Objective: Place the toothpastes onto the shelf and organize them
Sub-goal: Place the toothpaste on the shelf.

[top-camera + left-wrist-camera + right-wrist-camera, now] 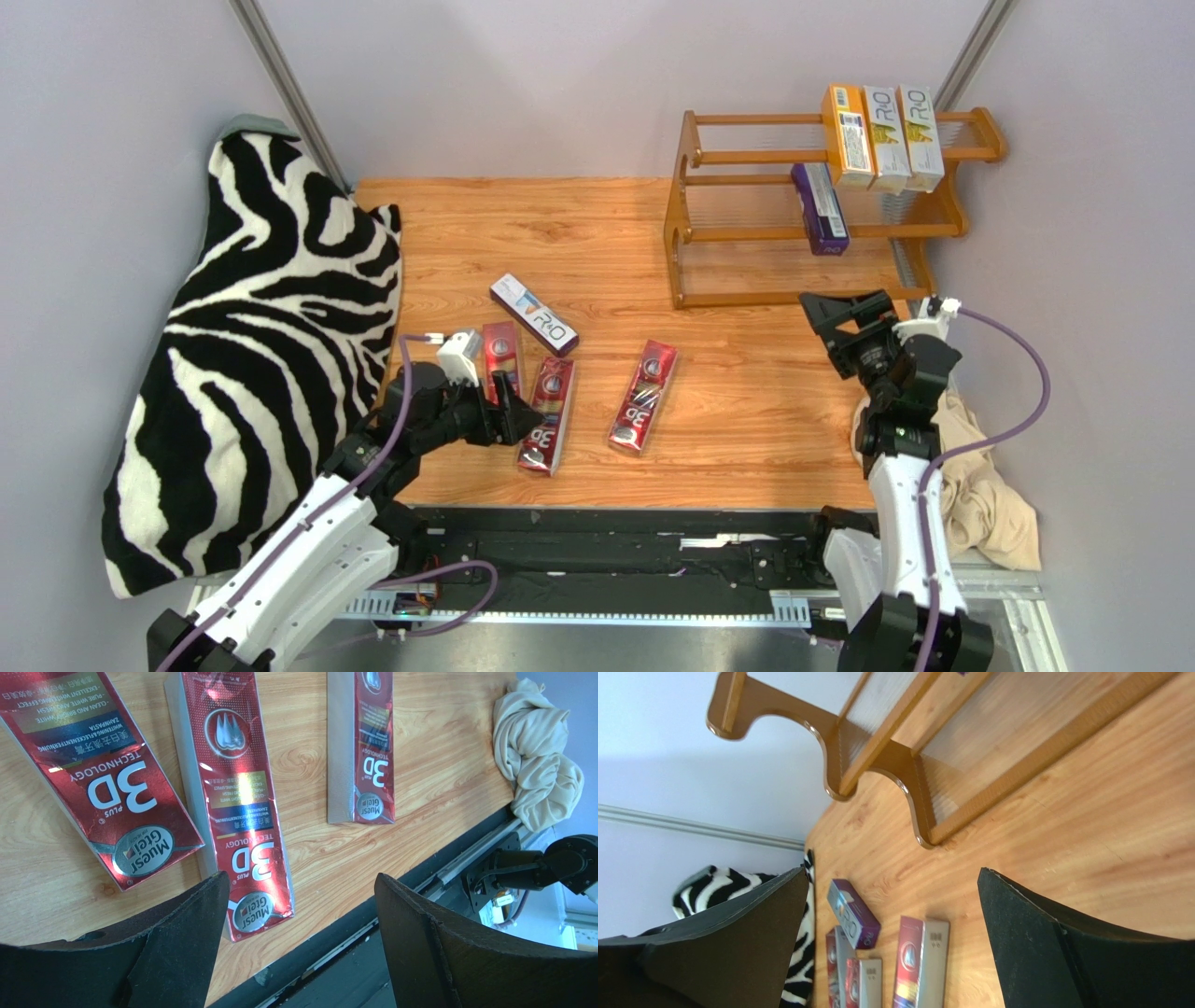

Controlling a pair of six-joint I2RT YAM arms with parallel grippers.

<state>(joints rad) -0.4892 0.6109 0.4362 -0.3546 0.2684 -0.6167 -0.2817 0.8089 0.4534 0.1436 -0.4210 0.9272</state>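
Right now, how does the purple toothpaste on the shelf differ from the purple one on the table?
The shelf purple carton is placed on the shelf, below the top row; the table purple carton lies on the table. The first sits roughly square to the tiers, the second diagonally. Both are purple boxes.

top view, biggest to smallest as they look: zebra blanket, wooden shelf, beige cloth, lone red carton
1. black-and-white zebra-striped blanket
2. orange-brown wooden shelf
3. crumpled beige cloth
4. lone red toothpaste carton
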